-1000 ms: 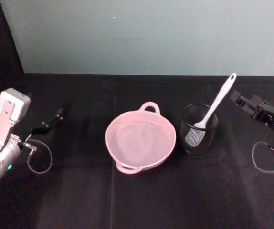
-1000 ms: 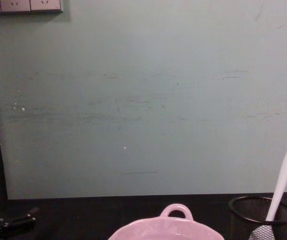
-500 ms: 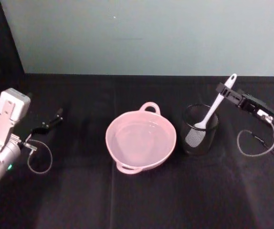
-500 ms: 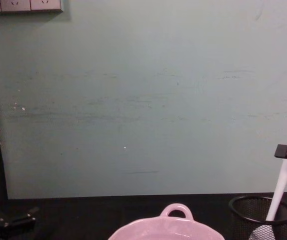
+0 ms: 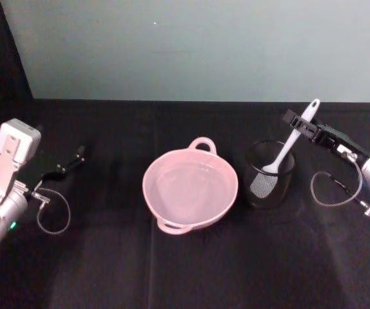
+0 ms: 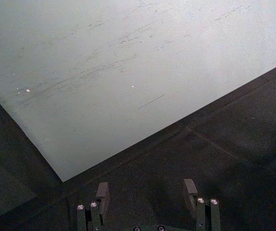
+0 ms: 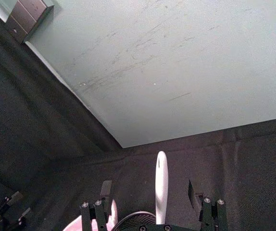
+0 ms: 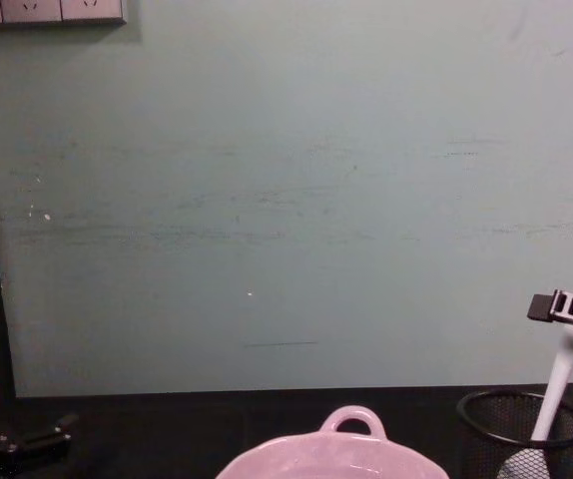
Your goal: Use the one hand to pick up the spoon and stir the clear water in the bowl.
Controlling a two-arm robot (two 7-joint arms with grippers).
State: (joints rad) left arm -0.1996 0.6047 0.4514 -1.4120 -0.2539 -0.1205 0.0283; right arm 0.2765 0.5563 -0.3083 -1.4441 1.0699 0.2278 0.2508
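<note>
Our right gripper [image 5: 300,123] straddles the spoon [image 5: 292,141] handle, fingers wide, ready to pinch. The spoon leans in the cup [image 5: 270,187] beside the bowl [image 5: 202,144], centre of the worktop [image 5: 191,270]. Our left gripper [image 5: 69,162] idles, fingers spread, by the left edge.

We saw a table [image 5: 185,270] draped in black cloth, set before a pale green wall [image 5: 204,45]. At its middle stood a glossy pink bowl [image 5: 147,177] with a loop handle on its far rim and another on its near rim. Just to its right, a black mesh cup [image 5: 282,190] held a white spoon [image 5: 292,138], head down, its handle leaning up to the right. The right gripper [image 5: 302,123] came in from the right edge, its black fingers at the upper handle. The left gripper [image 5: 80,153] lay at the far left, well apart from the bowl.
</note>
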